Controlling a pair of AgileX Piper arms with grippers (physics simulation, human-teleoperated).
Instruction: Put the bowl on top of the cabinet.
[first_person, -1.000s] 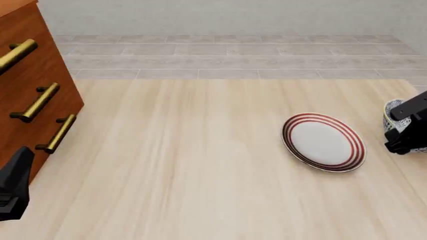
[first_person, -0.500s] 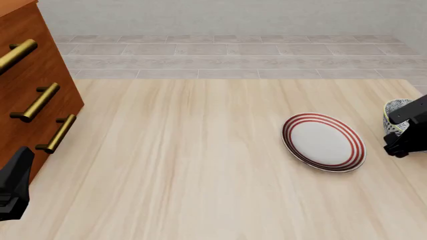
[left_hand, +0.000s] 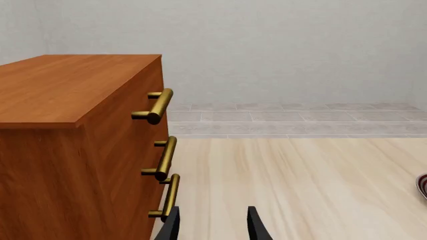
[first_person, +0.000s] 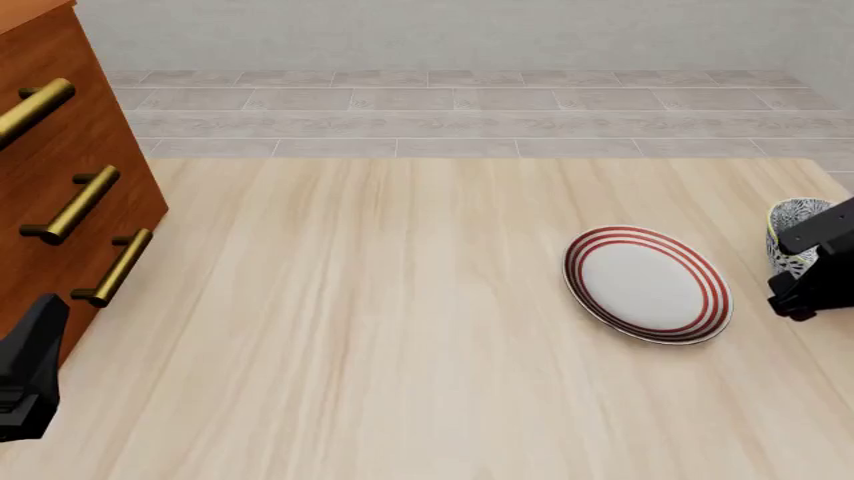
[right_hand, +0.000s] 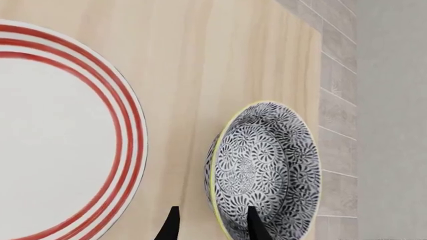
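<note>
The bowl (first_person: 791, 232) stands at the table's far right edge, white with a dense dark floral pattern and a yellowish rim; the right wrist view shows the bowl (right_hand: 267, 170) from above. My right gripper (first_person: 806, 282) hangs over it, open. In that wrist view the right gripper (right_hand: 212, 226) straddles the bowl's near rim, one finger outside and one inside. The reddish-brown cabinet (first_person: 60, 180) with brass handles fills the left side. My left gripper (first_person: 27, 375) sits low beside it, and the left gripper (left_hand: 213, 227) is open and holds nothing next to the cabinet (left_hand: 73, 125).
A flat white plate with red rings (first_person: 650, 283) lies just left of the bowl, and the plate (right_hand: 53, 130) fills much of the right wrist view. The table's right edge runs close behind the bowl. A tiled floor and a grey wall lie beyond.
My right gripper has shifted slightly toward the near side and right, showing more of the bowl's rim. The bowl, plate and left arm have not moved.
</note>
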